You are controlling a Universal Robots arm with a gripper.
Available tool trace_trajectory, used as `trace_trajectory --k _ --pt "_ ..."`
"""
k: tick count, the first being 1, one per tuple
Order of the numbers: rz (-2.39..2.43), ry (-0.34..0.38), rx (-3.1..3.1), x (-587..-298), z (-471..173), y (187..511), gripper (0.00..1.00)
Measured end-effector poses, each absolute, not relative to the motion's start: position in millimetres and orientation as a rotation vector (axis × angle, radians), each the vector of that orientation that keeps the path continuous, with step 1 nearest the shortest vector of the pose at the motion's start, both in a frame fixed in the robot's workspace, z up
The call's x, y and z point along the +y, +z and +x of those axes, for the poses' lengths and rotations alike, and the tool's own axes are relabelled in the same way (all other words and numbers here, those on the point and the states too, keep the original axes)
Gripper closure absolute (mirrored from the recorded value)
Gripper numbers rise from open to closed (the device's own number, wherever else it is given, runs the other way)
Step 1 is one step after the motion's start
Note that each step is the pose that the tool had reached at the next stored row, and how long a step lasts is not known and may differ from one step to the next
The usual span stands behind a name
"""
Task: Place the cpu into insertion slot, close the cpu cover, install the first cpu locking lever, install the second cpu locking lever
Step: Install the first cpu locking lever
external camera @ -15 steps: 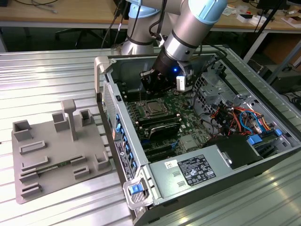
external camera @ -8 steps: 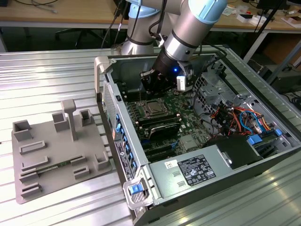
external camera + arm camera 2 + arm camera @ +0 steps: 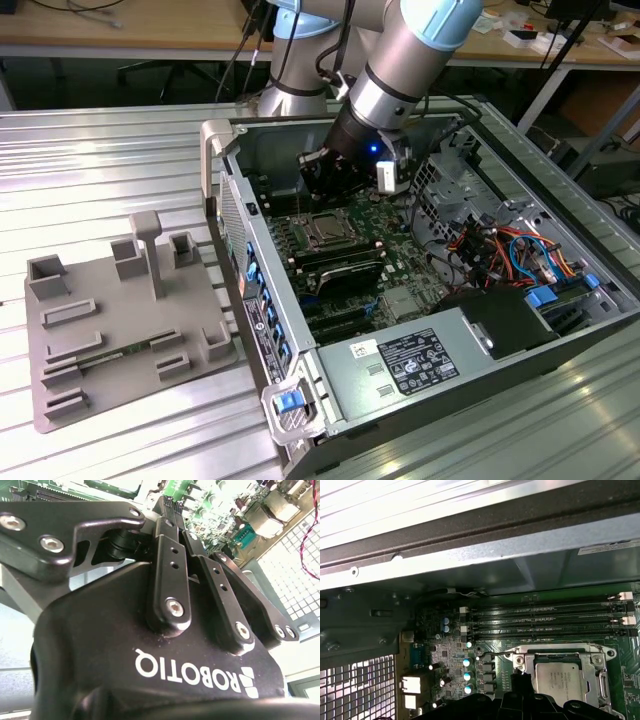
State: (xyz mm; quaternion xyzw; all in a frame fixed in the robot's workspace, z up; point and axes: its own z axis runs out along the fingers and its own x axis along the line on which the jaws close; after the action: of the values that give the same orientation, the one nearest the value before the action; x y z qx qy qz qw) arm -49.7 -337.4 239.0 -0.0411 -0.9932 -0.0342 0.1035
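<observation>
Hovering our hand (image 3: 335, 180) over the motherboard, fingers together, gripping nothing. Beyond it the cpu (image 3: 559, 676) sits in the insertion slot (image 3: 522, 658) with the cpu cover (image 3: 600, 680) down. We'd press each lever squarely, not skidding onto the memory slots (image 3: 545, 620).

What I cannot make out

In the exterior view my pincer's own dark body is in the way, so its fingertips stay unseen. In the second wrist view my pincer's body covers most of the board, fingertips in view near the top edge. In the first wrist view the cpu (image 3: 558, 676) and cpu cover (image 3: 596, 659) run under my dark pincer at the frame's edge.
</observation>
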Motion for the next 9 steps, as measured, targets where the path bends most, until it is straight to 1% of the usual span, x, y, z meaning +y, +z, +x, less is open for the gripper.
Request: trace_trajectory --k 9 --pt "-0.042 -0.093 -2.931 -337.4 -49.7 239.1 0.89"
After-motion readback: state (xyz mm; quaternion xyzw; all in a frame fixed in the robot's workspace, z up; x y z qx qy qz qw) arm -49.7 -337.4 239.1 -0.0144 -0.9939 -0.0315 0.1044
